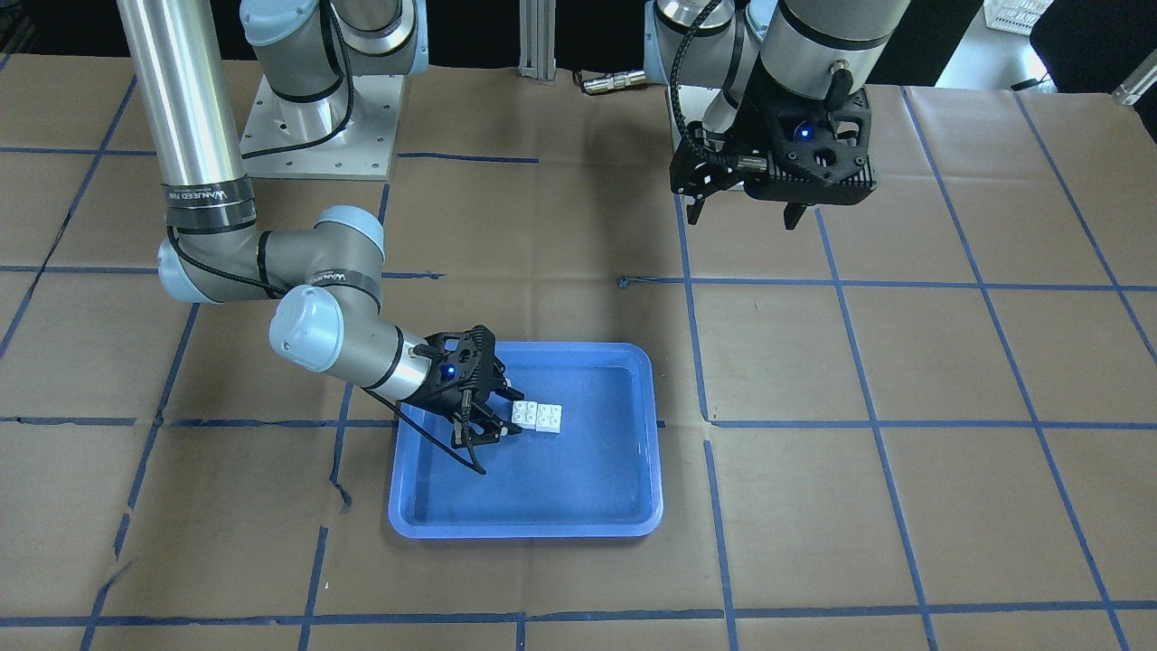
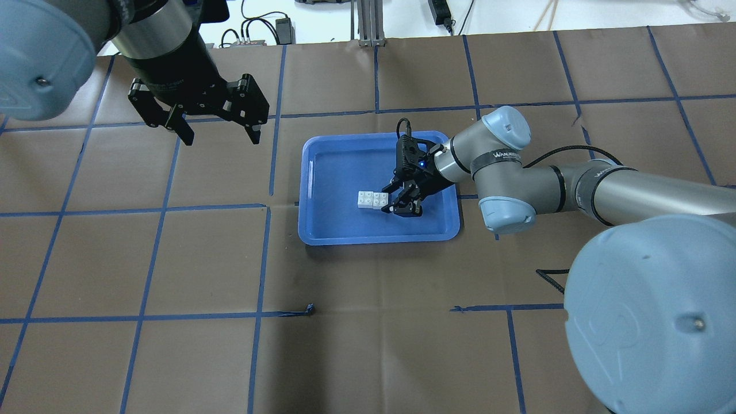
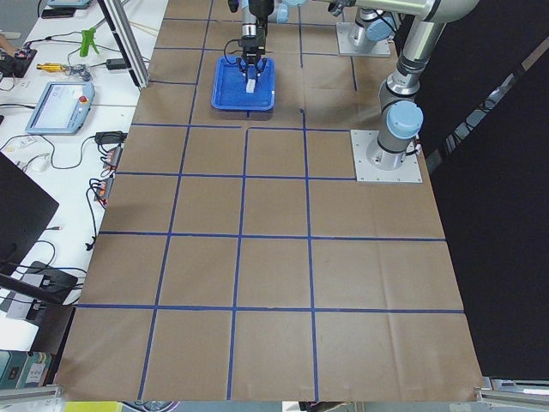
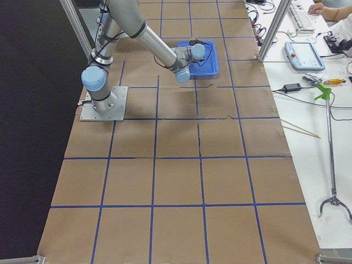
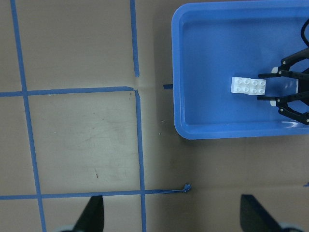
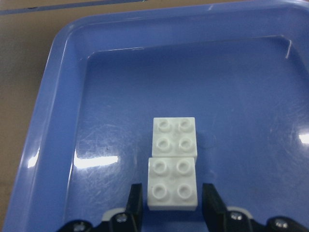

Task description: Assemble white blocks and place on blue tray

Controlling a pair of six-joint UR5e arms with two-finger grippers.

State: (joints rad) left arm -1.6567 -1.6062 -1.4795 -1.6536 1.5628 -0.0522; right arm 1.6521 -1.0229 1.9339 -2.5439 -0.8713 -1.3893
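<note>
White blocks [image 6: 174,159]: two square bricks, studs up, lying edge to edge and touching on the floor of the blue tray [image 2: 379,238], roughly mid-tray. No print readable on blocks or tray. In the right wrist view the near block sits between the fingers [image 6: 136,198] of the right gripper [image 2: 390,201]. The jaws are released, with a thin gap on each side and no grasp. The gripper is low inside the tray. A black band on the right arm [image 1: 208,194] carries white lettering that reads about "WANJEED"; the rest is too small to read. The left gripper [image 2: 221,138] hangs above the table [image 2: 201,259], jaws spread, holding nothing, well apart from the tray. The table is covered in brown paper with a blue tape grid.
</note>
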